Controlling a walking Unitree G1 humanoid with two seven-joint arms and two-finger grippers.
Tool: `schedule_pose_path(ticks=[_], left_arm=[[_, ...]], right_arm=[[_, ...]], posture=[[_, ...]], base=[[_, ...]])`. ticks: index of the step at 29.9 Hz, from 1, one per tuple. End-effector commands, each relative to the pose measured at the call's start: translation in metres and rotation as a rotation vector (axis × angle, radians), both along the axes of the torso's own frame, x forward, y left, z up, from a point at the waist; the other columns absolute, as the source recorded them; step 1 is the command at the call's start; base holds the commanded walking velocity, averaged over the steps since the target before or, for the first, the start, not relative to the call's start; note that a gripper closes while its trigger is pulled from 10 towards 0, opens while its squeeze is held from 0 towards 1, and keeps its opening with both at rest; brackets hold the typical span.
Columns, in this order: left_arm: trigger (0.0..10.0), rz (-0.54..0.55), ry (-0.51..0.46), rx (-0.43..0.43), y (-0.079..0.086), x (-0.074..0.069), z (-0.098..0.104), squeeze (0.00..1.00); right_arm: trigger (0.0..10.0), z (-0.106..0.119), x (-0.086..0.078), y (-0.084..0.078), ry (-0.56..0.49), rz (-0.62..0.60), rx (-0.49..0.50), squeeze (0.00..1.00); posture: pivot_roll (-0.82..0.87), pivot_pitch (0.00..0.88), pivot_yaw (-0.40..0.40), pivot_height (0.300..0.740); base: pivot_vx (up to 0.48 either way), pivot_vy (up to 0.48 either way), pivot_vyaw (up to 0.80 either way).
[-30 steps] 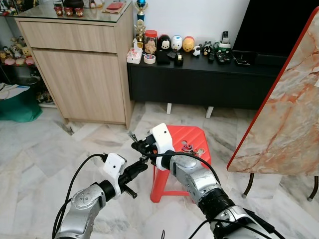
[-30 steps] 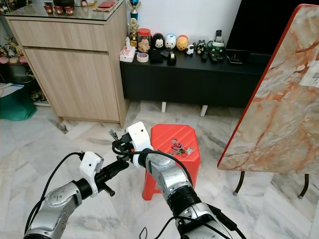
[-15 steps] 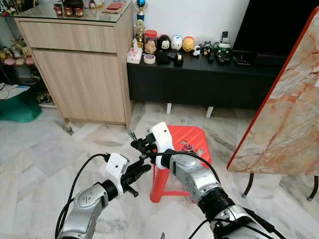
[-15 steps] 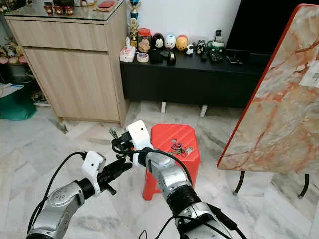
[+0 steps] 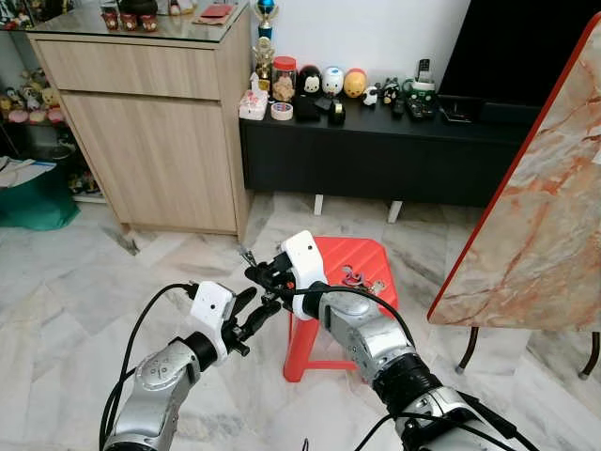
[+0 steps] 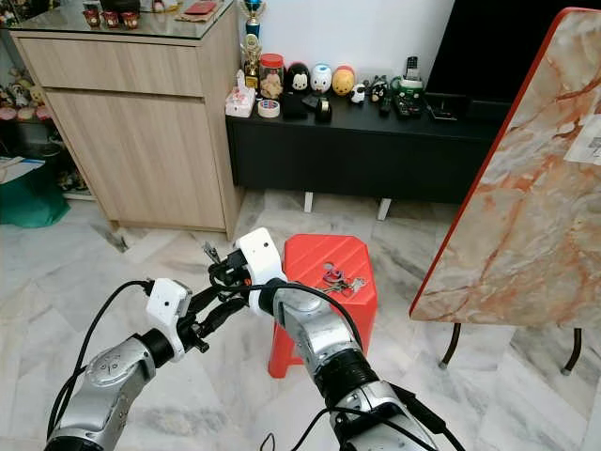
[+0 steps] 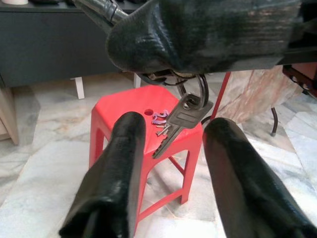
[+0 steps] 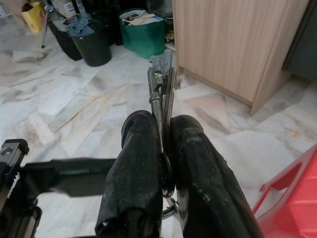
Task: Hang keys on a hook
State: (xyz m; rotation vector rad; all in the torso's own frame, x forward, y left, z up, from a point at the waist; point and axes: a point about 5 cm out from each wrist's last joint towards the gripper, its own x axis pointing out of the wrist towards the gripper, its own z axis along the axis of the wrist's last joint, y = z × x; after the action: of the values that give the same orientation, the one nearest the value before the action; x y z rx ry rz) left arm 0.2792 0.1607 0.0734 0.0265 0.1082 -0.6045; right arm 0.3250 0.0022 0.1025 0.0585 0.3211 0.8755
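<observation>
Raised since a moment ago, the left claw (image 5: 252,310) now gapes beneath the key bunch (image 8: 162,94), which the right claw (image 8: 163,148) pinches over the floor left of the red stool (image 5: 352,277).

left arm (image 5: 155,385): showing silver metal segments, ringed with a black band near the wrist
right arm (image 5: 376,343): showing thicker silver casing, ending toward the body in a ribbed black collar
wrist blocks: carrying a white boxy housing just behind each set of fingers
cables: looping in black from the left forearm, another trailing over the right forearm
left gripper (image 7: 173,163): showing two long, rounded black fingers with a slightly glossy, textured skin
right gripper (image 8: 163,148): showing two matt black fingers, scuffed and speckled with pale flecks
</observation>
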Motion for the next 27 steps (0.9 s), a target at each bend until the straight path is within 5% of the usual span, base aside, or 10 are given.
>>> schedule_pose_path(ticks=[1,5,6,7,17,18,19,27], left_arm=[[10.0,-0.003,-0.002,0.020,0.000,0.001,-0.001,1.00],[10.0,-0.001,-0.002,0.009,-0.001,0.002,-0.001,1.00],[10.0,-0.010,0.010,-0.011,-0.003,0.002,-0.001,0.67],[10.0,-0.018,0.009,-0.005,-0.003,0.002,-0.001,0.00],[10.0,-0.028,-0.001,-0.006,-0.006,0.003,0.000,0.00],[8.7,-0.029,-0.002,-0.008,-0.006,0.003,0.000,0.00],[0.0,-0.031,-0.004,-0.013,-0.006,0.003,0.001,0.00],[0.0,-0.040,-0.004,-0.020,-0.007,0.003,0.001,0.00]], right_arm=[[10.0,0.015,-0.008,0.031,-0.013,0.075,0.066,0.00],[10.0,0.016,-0.011,0.034,-0.015,0.114,0.069,0.00],[10.0,0.016,-0.013,0.035,-0.018,0.131,0.070,0.00],[10.0,0.017,-0.014,0.036,-0.019,0.141,0.074,0.00],[10.0,0.017,-0.019,0.039,-0.018,0.186,0.077,0.00],[10.0,0.017,-0.019,0.039,-0.017,0.186,0.075,0.00],[10.0,0.016,-0.019,0.039,-0.015,0.186,0.073,0.00],[10.0,0.014,-0.020,0.038,-0.011,0.187,0.064,0.00]], posture=[[0.11,0.000,-0.117,0.740],[0.10,0.000,-0.118,0.740],[0.10,0.000,-0.118,0.740],[0.10,0.000,-0.118,0.740],[0.10,0.000,-0.119,0.740],[0.10,0.000,-0.119,0.740],[0.10,0.000,-0.119,0.740],[0.10,0.000,-0.120,0.740]], base=[[0.000,0.000,0.00],[0.000,0.000,0.00],[0.000,0.000,0.00],[0.000,0.000,0.00],[0.000,0.000,0.00],[0.000,0.000,0.00],[0.000,0.000,0.00],[0.000,0.000,0.00]])
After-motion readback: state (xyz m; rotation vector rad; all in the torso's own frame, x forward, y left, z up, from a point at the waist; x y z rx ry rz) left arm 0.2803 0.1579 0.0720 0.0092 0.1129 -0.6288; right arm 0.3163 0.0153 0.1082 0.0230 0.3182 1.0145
